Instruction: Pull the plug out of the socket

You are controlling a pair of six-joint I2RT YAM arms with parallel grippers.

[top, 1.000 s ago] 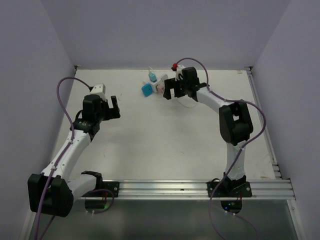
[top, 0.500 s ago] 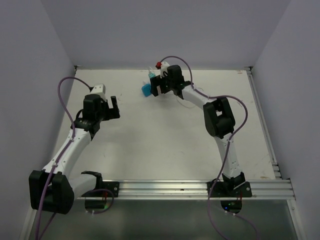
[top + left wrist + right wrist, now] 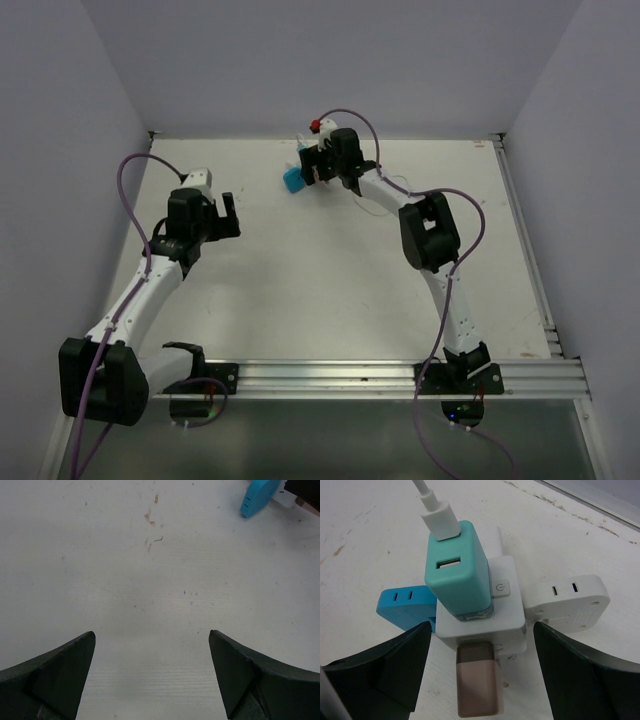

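The top camera looks down from above and behind the arm bases over the whole desk (image 3: 300, 270). The left wrist camera views bare desk past the left hand (image 3: 151, 635). The right wrist camera, past the right hand (image 3: 482, 625), sits close over the socket (image 3: 507, 612). All three share the blue block (image 3: 292, 179).

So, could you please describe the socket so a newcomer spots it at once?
Near the table's far edge, a cluster of small blocks lies before the right arm's open fingers. The socket is the white cube at its centre, marked with a power symbol, with the teal charger plugged into it.
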